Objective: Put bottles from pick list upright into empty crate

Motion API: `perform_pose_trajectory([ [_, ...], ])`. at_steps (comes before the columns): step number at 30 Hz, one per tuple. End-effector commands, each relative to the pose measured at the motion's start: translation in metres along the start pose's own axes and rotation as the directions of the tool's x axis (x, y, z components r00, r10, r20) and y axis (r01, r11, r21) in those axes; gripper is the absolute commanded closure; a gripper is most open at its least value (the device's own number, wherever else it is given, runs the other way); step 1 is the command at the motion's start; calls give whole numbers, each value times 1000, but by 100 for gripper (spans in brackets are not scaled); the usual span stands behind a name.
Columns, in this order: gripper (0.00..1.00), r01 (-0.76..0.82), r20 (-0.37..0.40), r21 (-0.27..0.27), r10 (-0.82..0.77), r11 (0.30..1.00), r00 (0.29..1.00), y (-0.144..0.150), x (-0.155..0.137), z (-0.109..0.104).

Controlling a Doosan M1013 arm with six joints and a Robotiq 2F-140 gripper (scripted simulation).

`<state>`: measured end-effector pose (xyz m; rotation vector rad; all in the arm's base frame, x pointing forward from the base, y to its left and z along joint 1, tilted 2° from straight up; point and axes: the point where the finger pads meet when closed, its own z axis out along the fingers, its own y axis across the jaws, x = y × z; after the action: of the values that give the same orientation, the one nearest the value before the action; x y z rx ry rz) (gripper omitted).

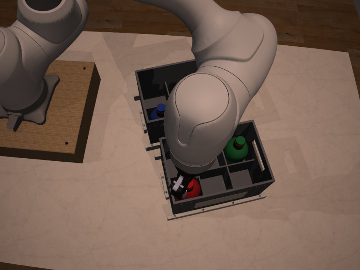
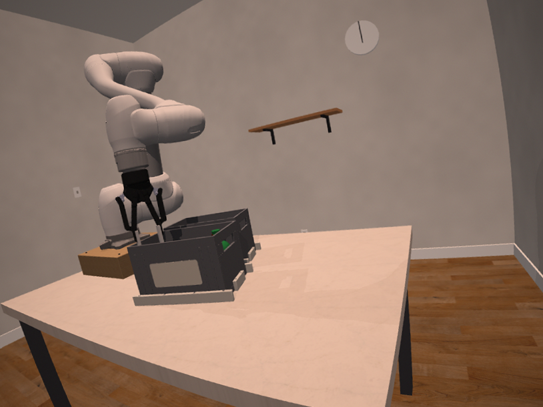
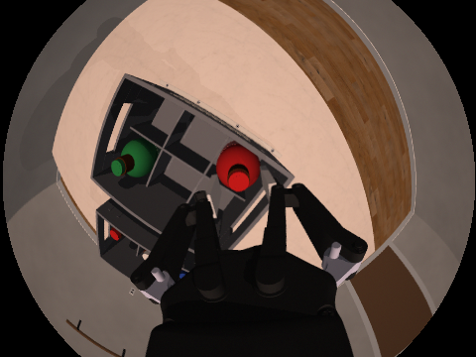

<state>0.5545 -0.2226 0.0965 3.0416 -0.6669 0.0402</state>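
Arm (image 1: 203,110): reaches from its wooden base (image 1: 69,95) at the left of the surface (image 1: 261,232) and hangs over the near crate.
Gripper (image 2: 148,235): points straight down at the left near corner of the near crate; the fingertips (image 2: 160,233) sit at about rim height in the exterior view.
Jaws: partly spread, with nothing pinched between them. In the wrist view the two fingers stand either side of the red cap with a gap on both sides.
Near crate (image 1: 261,171): dark, divided into compartments, level on the surface on pale runners.
Red bottle (image 1: 194,188): upright in the left near compartment of the near crate, directly below the gripper.
Green bottle (image 1: 236,148): upright in the right far compartment of the near crate, well apart from the gripper.
Far crate (image 1: 142,87): stands just beyond the near crate, largely hidden by the arm in the top view.
Blue bottle (image 1: 158,111): upright in a left compartment of the far crate, partly hidden by the arm.
Other bottles: the wrist view shows a small red patch inside the far crate; what it belongs to cannot be told.
Pick list (image 1: 290,161): not to be made out in any view; its lines cannot be read.
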Motion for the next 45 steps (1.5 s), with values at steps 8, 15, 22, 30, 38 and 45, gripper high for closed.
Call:
perform_pose_trajectory([
  [8, 62, 0, 0, 0, 0, 1000, 1000, 0, 0, 9],
  [15, 62, 0, 0, 0, 0, 1000, 1000, 0, 0, 9],
  [22, 100, 0, 0, 0, 0, 1000, 1000, 0, 0, 7],
  [30, 100, 0, 0, 0, 0, 1000, 1000, 0, 0, 7],
  [38, 100, 0, 0, 0, 0, 1000, 1000, 0, 0, 7],
  [45, 100, 0, 0, 0, 0, 1000, 1000, 0, 0, 7],
])
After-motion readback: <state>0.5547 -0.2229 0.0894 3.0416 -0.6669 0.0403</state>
